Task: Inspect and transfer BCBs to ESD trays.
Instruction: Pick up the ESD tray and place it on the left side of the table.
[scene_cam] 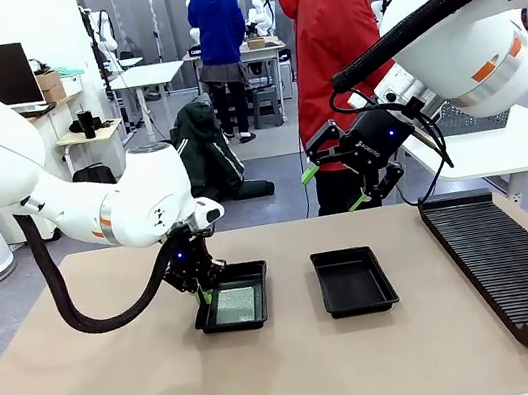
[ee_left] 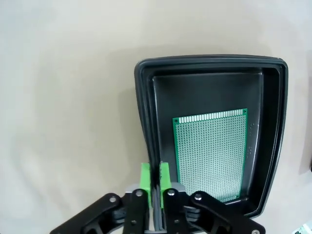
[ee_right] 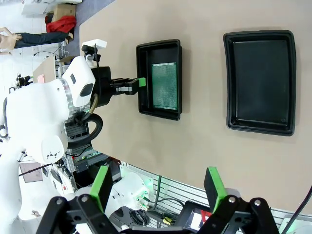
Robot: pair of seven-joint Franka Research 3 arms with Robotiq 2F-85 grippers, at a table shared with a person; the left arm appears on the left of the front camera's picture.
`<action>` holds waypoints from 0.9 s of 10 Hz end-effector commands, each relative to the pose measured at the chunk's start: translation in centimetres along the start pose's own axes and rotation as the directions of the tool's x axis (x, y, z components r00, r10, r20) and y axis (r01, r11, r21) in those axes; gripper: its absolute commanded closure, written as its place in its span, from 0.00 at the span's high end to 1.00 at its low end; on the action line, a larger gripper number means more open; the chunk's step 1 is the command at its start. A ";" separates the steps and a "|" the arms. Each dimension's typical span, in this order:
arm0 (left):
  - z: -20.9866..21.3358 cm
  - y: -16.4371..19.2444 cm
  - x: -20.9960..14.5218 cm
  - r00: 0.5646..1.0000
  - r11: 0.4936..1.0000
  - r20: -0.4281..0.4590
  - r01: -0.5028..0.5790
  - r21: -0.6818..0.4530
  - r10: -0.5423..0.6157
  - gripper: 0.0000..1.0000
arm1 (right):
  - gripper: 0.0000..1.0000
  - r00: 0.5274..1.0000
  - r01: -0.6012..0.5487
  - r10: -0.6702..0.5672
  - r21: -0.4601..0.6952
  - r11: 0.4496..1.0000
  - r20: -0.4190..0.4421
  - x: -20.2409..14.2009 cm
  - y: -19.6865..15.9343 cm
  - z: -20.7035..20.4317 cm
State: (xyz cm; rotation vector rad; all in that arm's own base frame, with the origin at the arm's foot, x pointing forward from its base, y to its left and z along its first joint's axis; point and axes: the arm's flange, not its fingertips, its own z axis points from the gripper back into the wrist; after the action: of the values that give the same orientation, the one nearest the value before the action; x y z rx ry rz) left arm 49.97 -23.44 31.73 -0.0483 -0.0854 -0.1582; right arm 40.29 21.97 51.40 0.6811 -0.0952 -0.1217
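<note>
Your left jaws clamp the ESD tray (ee_left: 210,59) rim, lower centre; right jaws apart. Keep the BCB (ee_left: 209,153) level.

Two ESD trays (ee_right: 158,53) (ee_right: 261,80), one BCB (ee_right: 164,86), one ribbed rack (scene_cam: 513,262).

Some print can be read. A small white marking runs along the black body of the right gripper (scene_cam: 333,188) in the front view, reading "ROBOTIQ".
</note>
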 end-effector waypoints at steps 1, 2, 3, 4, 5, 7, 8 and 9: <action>-0.4 0.1 0.5 1.000 1.000 -0.004 0.007 0.026 -0.007 0.05 | 1.00 1.000 0.005 -0.005 -0.001 1.000 0.002 0.0 0.0 -0.1; -0.5 0.3 0.5 1.000 1.000 -0.005 0.002 0.021 -0.002 0.00 | 1.00 1.000 0.005 -0.005 -0.001 1.000 0.002 0.0 0.0 -0.1; -0.3 0.3 0.5 1.000 1.000 -0.003 0.001 0.017 -0.001 0.00 | 1.00 1.000 0.005 -0.005 -0.001 1.000 0.002 0.0 0.0 -0.1; -0.2 0.3 0.5 1.000 1.000 -0.003 0.002 0.015 -0.002 0.00 | 1.00 1.000 0.005 -0.005 -0.001 1.000 0.002 0.0 0.0 -0.1; 0.1 0.4 0.5 1.000 1.000 -0.004 0.004 0.010 -0.004 0.00 | 1.00 1.000 0.005 -0.005 -0.001 1.000 0.002 0.0 0.0 -0.1; 1.1 0.8 0.2 1.000 1.000 0.002 0.010 -0.018 -0.010 0.00 | 1.00 1.000 0.005 -0.005 -0.001 1.000 0.002 0.0 0.0 -0.1; 1.7 1.1 0.1 1.000 1.000 -0.003 0.006 -0.025 -0.006 0.00 | 1.00 1.000 0.005 -0.005 -0.001 1.000 0.002 0.0 0.0 -0.1; 2.5 1.4 0.0 1.000 0.999 -0.001 0.005 -0.041 -0.005 0.00 | 1.00 1.000 0.005 -0.005 -0.001 1.000 0.002 0.0 0.0 -0.1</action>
State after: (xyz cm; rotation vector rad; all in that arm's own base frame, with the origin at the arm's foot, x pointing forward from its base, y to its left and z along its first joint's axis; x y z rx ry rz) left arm 50.37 -23.04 33.24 -0.0669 -0.0965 -0.1557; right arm 40.29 21.97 51.40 0.6811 -0.0953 -0.1217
